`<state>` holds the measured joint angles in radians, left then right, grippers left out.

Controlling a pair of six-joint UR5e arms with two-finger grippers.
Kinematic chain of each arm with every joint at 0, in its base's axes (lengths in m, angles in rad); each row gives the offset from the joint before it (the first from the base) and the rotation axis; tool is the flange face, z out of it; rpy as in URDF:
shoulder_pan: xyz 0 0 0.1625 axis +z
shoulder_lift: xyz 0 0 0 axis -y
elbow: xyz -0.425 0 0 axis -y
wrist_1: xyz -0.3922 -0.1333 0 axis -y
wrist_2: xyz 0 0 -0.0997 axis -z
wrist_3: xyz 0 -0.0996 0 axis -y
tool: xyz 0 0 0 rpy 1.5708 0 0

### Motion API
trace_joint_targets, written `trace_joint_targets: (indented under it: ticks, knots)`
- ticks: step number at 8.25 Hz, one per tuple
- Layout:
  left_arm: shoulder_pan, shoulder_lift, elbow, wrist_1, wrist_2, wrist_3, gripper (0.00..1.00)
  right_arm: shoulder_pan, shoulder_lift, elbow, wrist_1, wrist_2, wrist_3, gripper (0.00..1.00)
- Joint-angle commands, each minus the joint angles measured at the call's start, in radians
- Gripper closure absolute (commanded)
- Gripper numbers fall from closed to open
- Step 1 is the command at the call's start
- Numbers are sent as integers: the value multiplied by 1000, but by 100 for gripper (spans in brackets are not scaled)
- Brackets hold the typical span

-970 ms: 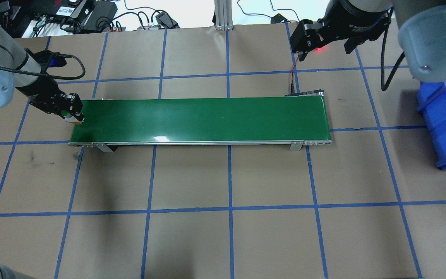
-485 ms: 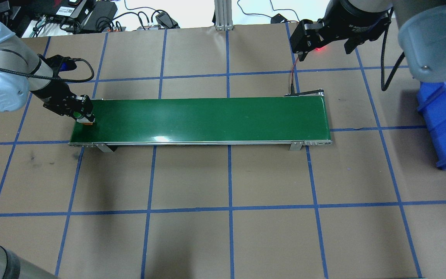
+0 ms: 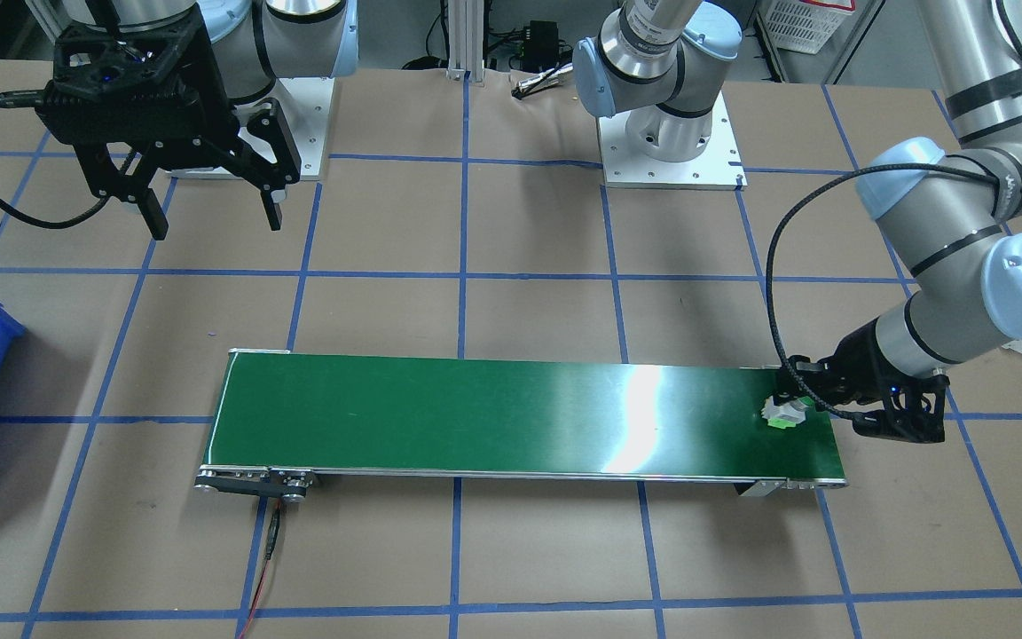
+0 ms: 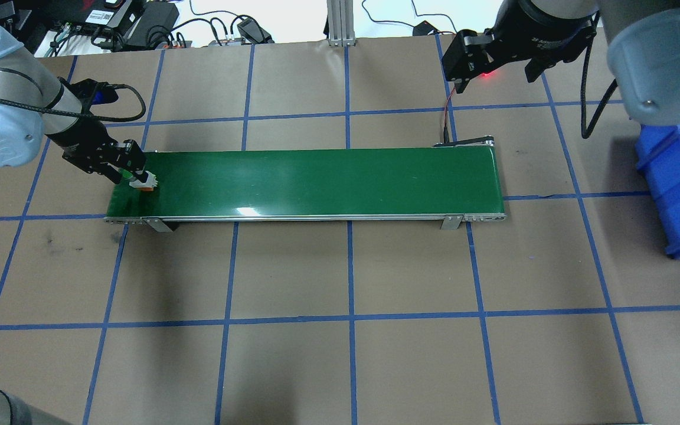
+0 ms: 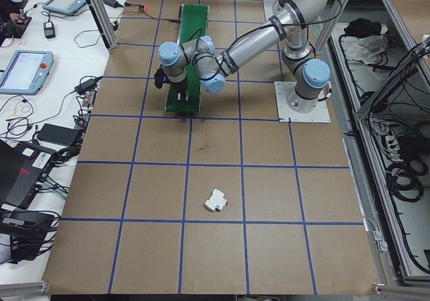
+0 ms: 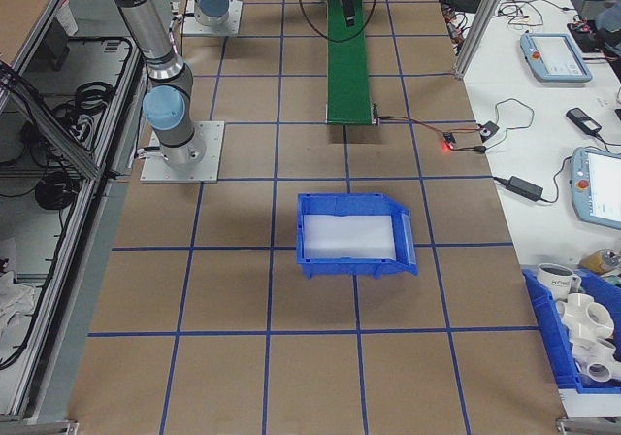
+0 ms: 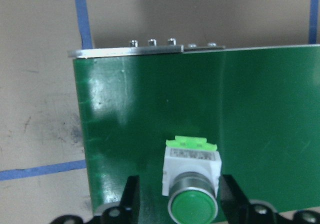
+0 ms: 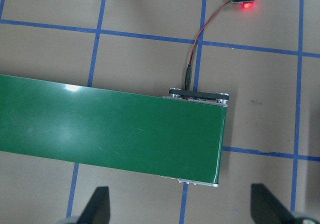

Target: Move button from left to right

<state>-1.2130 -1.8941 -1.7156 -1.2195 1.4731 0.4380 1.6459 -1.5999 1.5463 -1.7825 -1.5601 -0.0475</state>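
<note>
The left gripper point(image 4: 129, 172) has its two fingers point(image 7: 131, 194) open around the button, with a gap beside the white body just behind the round green cap. The button is roughly upright, lime base pointing away from the gripper, at the left end of the green belt point(image 4: 316, 183); whether it touches the belt cannot be told. In the overhead view that spot is at about 9 o'clock on the counter point(image 4: 340, 366). The left arm reaches in low from that side, its forearm nearly level and the wrist turned toward the belt.

Against the frame a second earlier, the left gripper and button have shifted from the belt's very edge to a little way in over the green surface.

Farther off, at about 1 o'clock, the right gripper point(image 4: 496, 65) hangs high above the counter with its fingers spread wide and nothing between them, beyond the belt's right end. A blue bin point(image 4: 679, 189) sits at 3 o'clock.
</note>
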Motion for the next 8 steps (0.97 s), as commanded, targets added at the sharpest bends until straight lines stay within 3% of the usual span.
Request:
trace_joint_targets:
  ticks: [1,4,5,6,8]
  knots:
    - [-65,142,13,-142,1,-77,0,0,0,0,2,0,0,0]
    - [-82,272,69,-312,16,-110,0,-2,2,0,-1,-3,-2,0]
    - [-82,276,102,-348,59,-110,0,0,2,0,-3,-6,-14,0]
    - [-77,280,129,-348,96,-110,0,0,8,0,8,-9,-21,0]
    - [-71,279,136,-344,99,-110,0,-2,59,0,0,5,-21,0]
